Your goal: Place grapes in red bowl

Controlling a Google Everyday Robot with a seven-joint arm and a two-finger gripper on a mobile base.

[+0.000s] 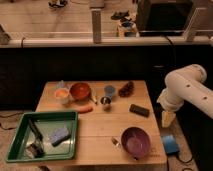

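Note:
The grapes [126, 88] are a small dark reddish-purple bunch at the back right of the wooden table [100, 125]. The red bowl [80, 91] is round and orange-red and stands at the back left, about two cup-widths left of the grapes. My white arm [185, 87] bends down just past the table's right edge. My gripper [168, 119] hangs at its pale lower end, beside the table edge. It is well right of and nearer than the grapes, and touches nothing.
A pale cup with orange content [62, 94] stands left of the red bowl. A blue cup [109, 91] and a metal cup [105, 102] stand between bowl and grapes. Also present: a carrot [85, 109], a black block [139, 110], a purple bowl [135, 141], a green tray [20, 145] holding a sponge.

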